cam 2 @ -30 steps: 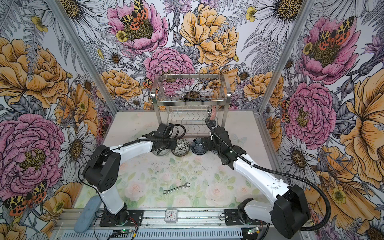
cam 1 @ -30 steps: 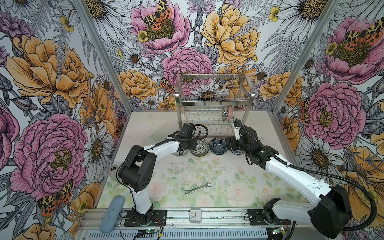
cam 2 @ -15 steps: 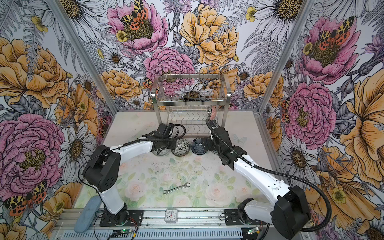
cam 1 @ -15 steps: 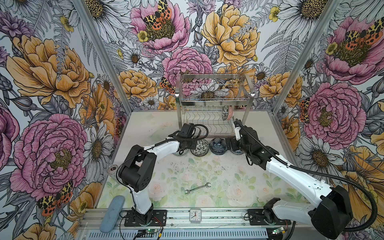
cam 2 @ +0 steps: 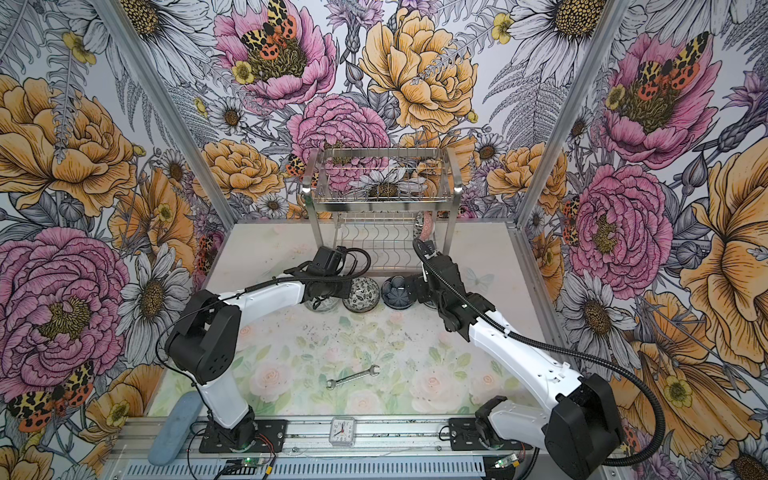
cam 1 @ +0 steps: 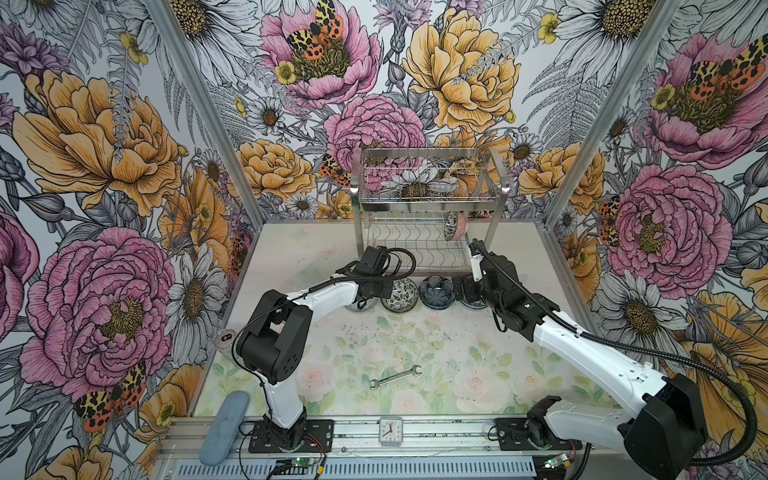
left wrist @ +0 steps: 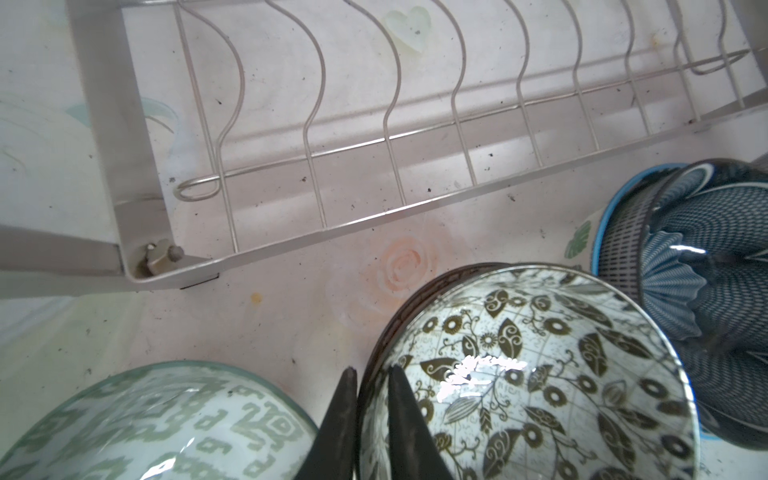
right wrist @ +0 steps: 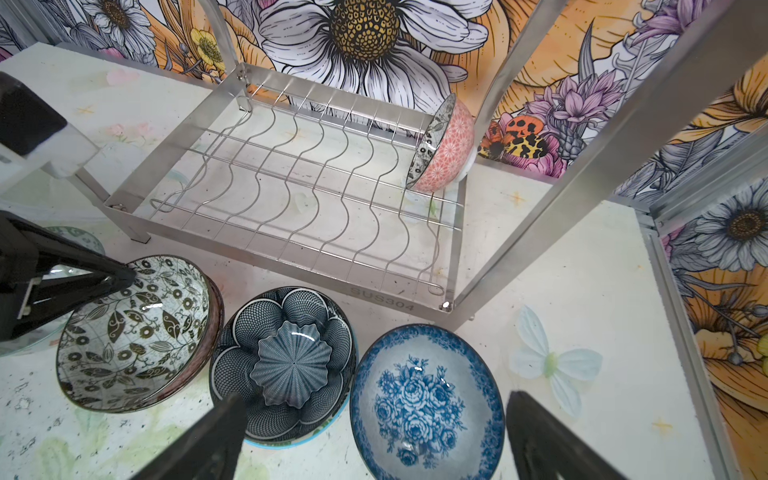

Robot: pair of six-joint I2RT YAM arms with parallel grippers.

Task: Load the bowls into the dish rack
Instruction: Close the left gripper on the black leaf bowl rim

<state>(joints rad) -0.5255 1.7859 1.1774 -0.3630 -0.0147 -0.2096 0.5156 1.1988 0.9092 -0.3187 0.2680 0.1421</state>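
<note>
Clamped now onto the rim of the black-and-white floral bowl (left wrist: 540,374) with the left fingers (left wrist: 343,415), one inside and one outside. Drawn together over the last second, with the arm otherwise parked where it was in both top views. Reads as grasp just made, lift not yet begun: bowl upright on the tabletop (cam 1: 415,345), centre of the top view, just in front of the dish rack (cam 1: 428,202). Looks nested on a brownish bowl underneath, so possible double pick. On the other side, no change: right fingers (right wrist: 216,436) wide apart, empty, hovering by the blue-white floral bowl (right wrist: 419,399). In between, dark blue petal bowl (right wrist: 286,361); left of the held one, green bowl (left wrist: 145,415). Only a pink bowl (right wrist: 446,149) racked so far, on edge at the right end of the lower shelf (right wrist: 291,187). Most of the loading left.
</note>
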